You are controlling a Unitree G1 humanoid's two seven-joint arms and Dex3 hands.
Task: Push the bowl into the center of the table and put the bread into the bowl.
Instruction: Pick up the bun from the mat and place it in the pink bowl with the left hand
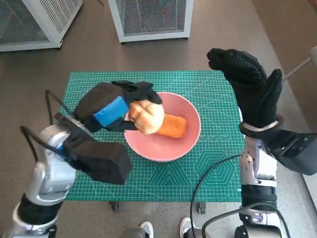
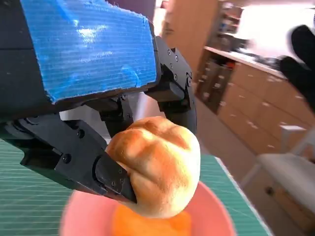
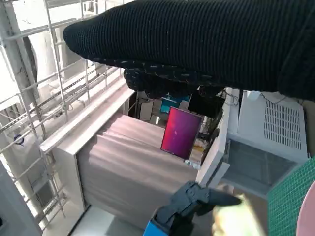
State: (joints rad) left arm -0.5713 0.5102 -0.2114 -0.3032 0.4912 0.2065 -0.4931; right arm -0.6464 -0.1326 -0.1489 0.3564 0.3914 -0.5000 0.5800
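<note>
Left hand [image 1: 116, 106]: clamped on the bread [image 1: 144, 116], which is held just over the bowl [image 1: 166, 146] so release drops it inside
Bowl: under the left fingers, near mid-bench [image 1: 218, 163], judged already pushed into place
Orange item [image 1: 172, 125]: inside the bowl, beyond the bread
Right hand [image 1: 250, 87]: raised, fingers apart, nothing held, kept well clear of the bowl

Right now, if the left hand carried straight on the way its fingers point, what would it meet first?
Probably nothing nearby: it would pass over the orange item in the pink bowl, beyond the bread the left hand holds; depth is unclear.
</note>
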